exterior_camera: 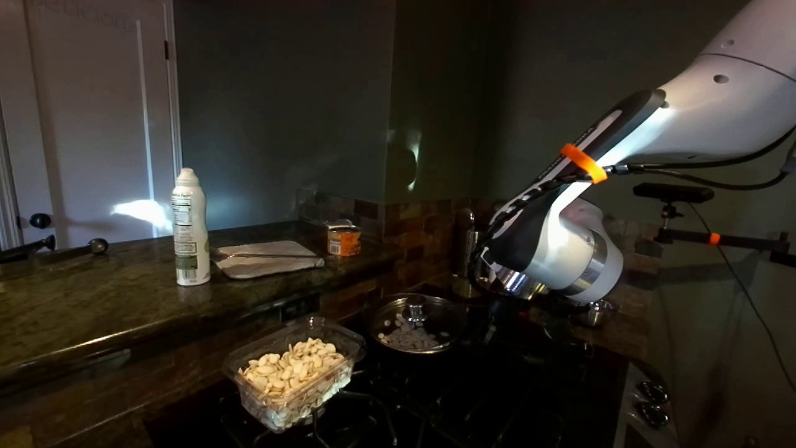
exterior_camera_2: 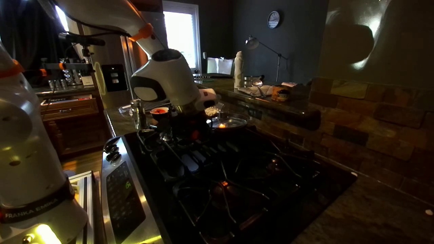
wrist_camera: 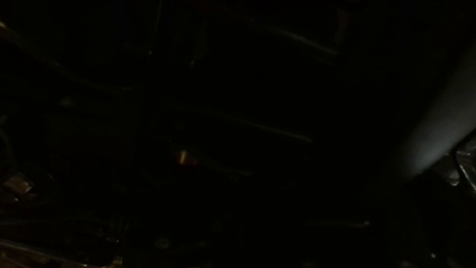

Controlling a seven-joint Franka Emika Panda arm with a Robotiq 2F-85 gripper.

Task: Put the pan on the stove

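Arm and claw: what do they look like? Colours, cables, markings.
Arm: glossy white, rounded links with black panels, a silver ring, orange straps and black cables. Dark base band reads "FRANKA EMIKA" in pale letters. Claw: dark, its shape lost in shadow.

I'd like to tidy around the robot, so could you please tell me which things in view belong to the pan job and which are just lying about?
Part of the job:
stove
glass-lidded pan, apparently the one meant

Just lying about, it seems:
clear food tub
white bottle
orange container
pale cloth
bowl with red contents
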